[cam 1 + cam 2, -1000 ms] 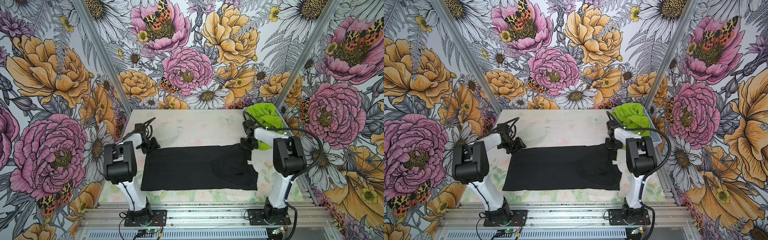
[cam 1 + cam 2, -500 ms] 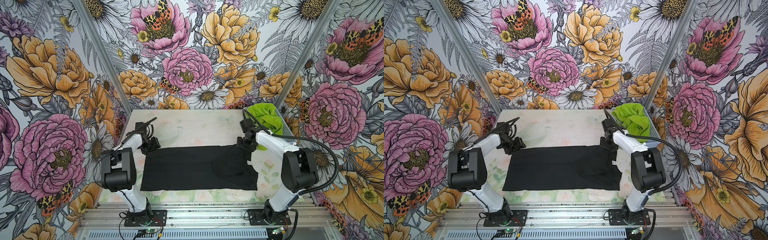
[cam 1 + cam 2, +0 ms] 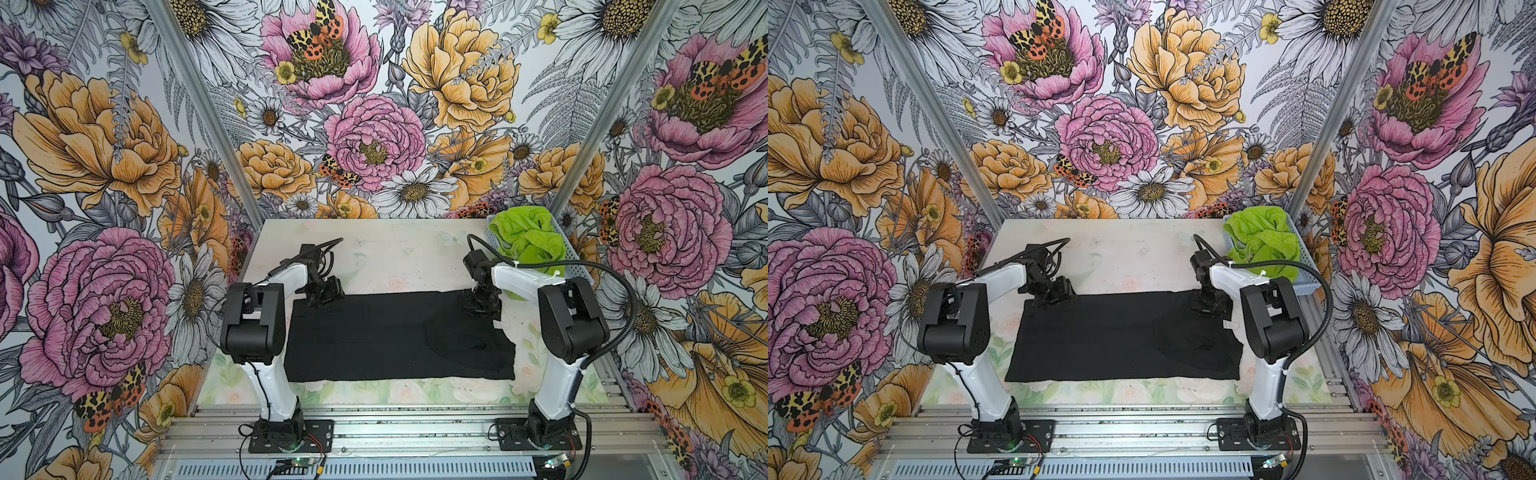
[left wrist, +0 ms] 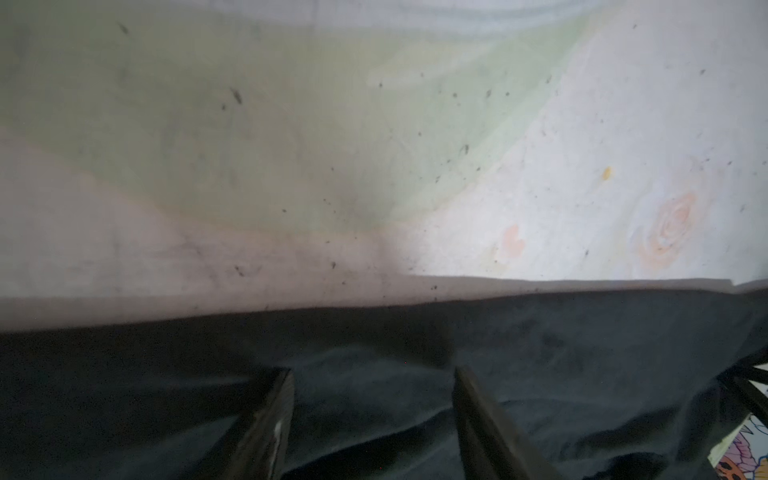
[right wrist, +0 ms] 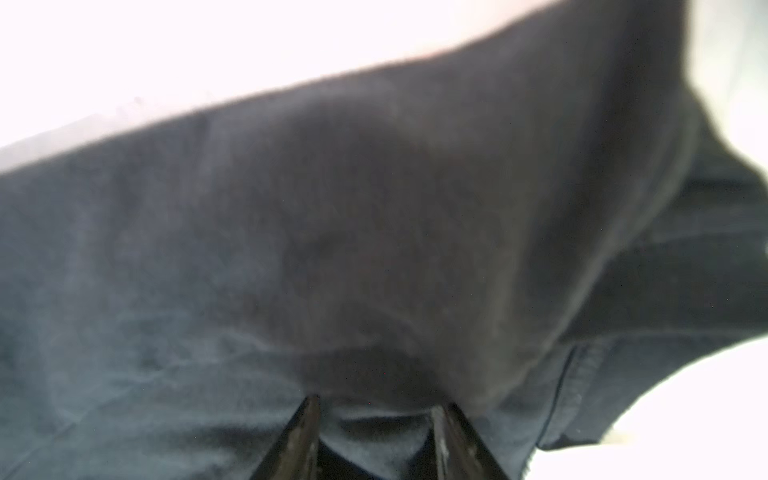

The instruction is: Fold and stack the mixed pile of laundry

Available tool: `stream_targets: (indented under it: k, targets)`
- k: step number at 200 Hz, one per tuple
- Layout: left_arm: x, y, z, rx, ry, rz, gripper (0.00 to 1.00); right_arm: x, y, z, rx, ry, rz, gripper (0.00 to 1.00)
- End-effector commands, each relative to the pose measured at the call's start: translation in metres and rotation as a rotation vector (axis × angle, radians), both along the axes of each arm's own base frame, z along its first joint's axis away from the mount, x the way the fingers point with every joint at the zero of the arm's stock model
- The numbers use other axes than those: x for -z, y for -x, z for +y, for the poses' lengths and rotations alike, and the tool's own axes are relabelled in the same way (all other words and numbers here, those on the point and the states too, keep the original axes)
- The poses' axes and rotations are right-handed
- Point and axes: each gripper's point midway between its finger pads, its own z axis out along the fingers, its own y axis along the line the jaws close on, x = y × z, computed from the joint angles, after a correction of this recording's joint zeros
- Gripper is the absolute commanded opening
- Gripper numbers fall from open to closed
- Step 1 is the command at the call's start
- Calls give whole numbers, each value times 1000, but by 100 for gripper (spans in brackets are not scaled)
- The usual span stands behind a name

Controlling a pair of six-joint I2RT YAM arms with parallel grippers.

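— Black T-shirt (image 3: 395, 336), folded into a long band, lies flat in the middle of the surface (image 3: 386, 249), its long axis running from one arm across to the other.
— And the tools?
— Both are at its far long edge: the left tool (image 3: 328, 293) over the left-hand corner, the right tool (image 3: 482, 305) by the right-hand end. Each wrist view shows fingers (image 4: 266, 419) parted, with cloth beneath and between them and nothing pinched.
— What decides the next fold?
— That line-up, I'd say. Each arm is nearest its own end, so together they could draw the far edge toward the near one.
— The lime-green shorts (image 3: 528, 243)?
— Bunched in the light-blue basket (image 3: 579, 270) at the far right corner, nearer the right arm, not yet folded.
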Motion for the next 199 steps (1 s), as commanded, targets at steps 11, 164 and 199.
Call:
stream_targets:
  k: [11, 164, 199]
  targets:
    - [11, 1, 33, -65, -45, 36, 63, 16, -56, 0, -43, 50, -87, 46]
    - [29, 7, 36, -12, -5, 127, 65, -57, -268, 114, -230, -220, -511, 53]
    - [44, 31, 18, 27, 2, 210, 65, -135, -251, 100, -212, -212, -581, 59]
